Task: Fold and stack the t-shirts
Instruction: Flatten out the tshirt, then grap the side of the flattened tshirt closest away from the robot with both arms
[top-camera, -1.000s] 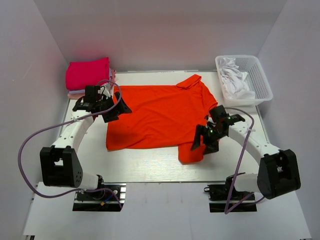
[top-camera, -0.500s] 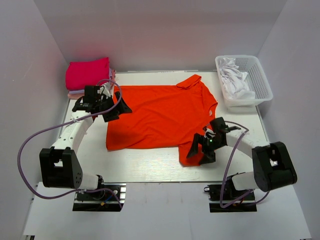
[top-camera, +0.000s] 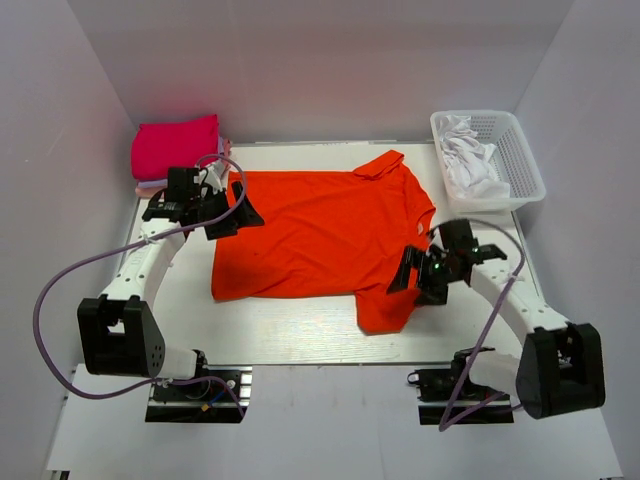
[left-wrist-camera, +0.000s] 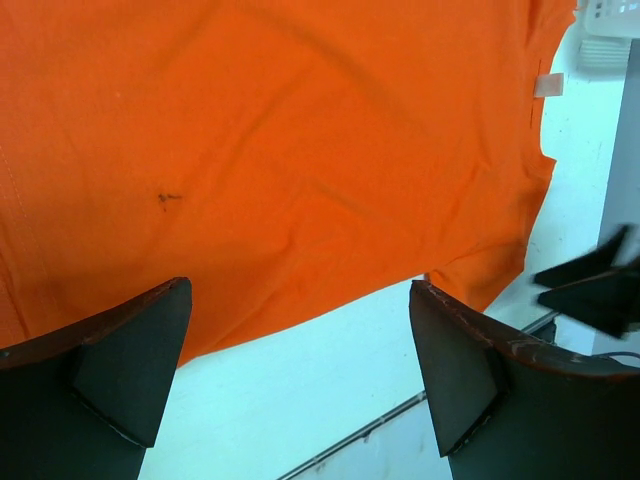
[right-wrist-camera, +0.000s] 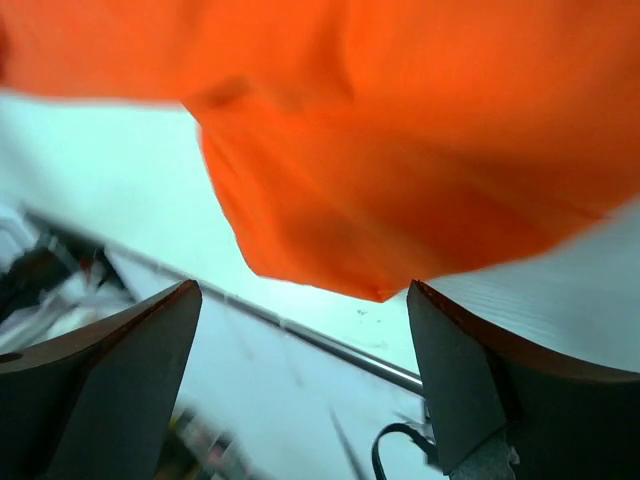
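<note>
A bright orange-red t-shirt (top-camera: 320, 235) lies spread on the white table (top-camera: 290, 325), with its near right corner folded into a flap toward the front edge. My left gripper (top-camera: 225, 205) hovers open at the shirt's far left edge; in the left wrist view nothing sits between its fingers (left-wrist-camera: 130, 370), with the shirt (left-wrist-camera: 280, 150) below. My right gripper (top-camera: 415, 278) stands open beside the shirt's near right flap. The right wrist view shows orange cloth (right-wrist-camera: 400, 130) ahead of the empty fingers (right-wrist-camera: 130, 370). A folded magenta-pink t-shirt (top-camera: 175, 147) tops a stack at the back left.
A white slatted basket (top-camera: 528, 170) holding white cloth (top-camera: 470, 160) stands at the back right. Paler pink folded cloth (top-camera: 150, 186) shows under the magenta one. White walls close in the table on three sides. The metal front rail (right-wrist-camera: 340, 345) runs near the right gripper.
My right gripper opened wider, dipped toward the table's front over the shirt's near right flap, then drew back to the right. The left arm barely moved.
</note>
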